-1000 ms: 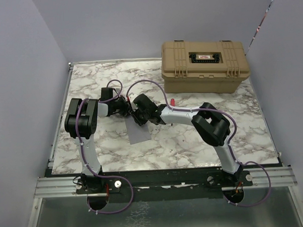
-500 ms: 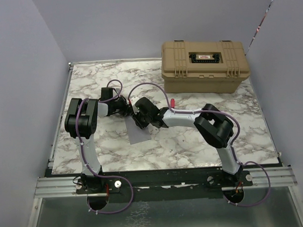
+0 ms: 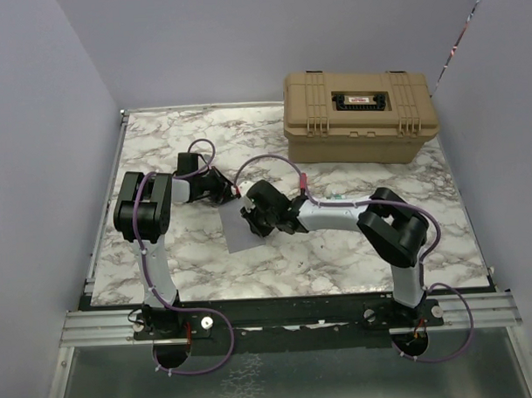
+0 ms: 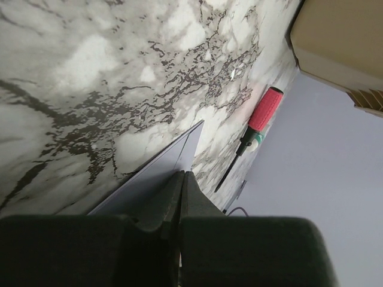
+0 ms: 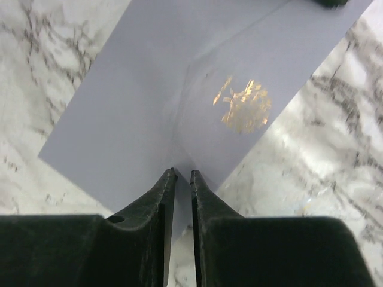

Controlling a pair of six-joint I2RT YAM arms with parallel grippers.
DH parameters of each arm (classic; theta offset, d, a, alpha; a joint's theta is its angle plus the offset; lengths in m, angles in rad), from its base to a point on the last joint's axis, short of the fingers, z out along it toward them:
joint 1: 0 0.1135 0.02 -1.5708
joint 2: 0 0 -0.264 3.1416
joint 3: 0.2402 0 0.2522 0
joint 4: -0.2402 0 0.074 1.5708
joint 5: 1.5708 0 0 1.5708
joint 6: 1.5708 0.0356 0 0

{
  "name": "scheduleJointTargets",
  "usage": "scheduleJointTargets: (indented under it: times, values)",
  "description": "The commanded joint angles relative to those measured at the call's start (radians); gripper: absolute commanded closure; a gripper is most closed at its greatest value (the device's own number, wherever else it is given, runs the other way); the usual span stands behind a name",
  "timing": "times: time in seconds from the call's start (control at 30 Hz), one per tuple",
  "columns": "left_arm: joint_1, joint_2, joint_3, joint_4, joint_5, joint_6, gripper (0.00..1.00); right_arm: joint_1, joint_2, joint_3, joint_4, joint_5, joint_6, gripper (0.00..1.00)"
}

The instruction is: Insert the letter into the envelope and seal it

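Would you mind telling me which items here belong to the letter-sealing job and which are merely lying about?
Belonging to the job:
- flat grey paper envelope with a gold seal
- left gripper, shut on its edge
- right gripper, over it

Lying about:
- tan hard plastic case
- red-handled screwdriver

Top external: fixed, high behind the arm bases, looking down over the whole marble table (image 3: pixel 355 248). Left wrist: very low, grazing along the surface past its own fingers (image 4: pixel 179 203), tilted sideways. Right wrist: close, looking steeply down; shares the grey envelope (image 5: pixel 179 95) (image 3: pixel 241 230) (image 4: pixel 161 173) with both others
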Motion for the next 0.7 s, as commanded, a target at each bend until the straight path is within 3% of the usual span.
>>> scheduleJointTargets:
  times: [0.0,0.27,0.5,0.67]
  values:
    - [0.007,0.099,-0.031,-0.185,-0.263,0.105,1.00,0.019,-0.001,-0.107,-0.314,-0.075,0.041,0.83]
    - [-0.012,-0.006,0.048,-0.203,-0.205,0.150,0.97,-0.004,-0.183,-0.099,-0.334,-0.008,0.148,0.81]
    - [-0.033,-0.185,0.140,-0.304,-0.198,0.219,0.56,-0.078,-0.337,-0.076,-0.355,0.231,0.299,0.66]
    - [-0.035,-0.335,0.121,-0.385,-0.305,0.286,0.33,-0.230,-0.431,-0.107,-0.414,0.369,0.390,0.50]
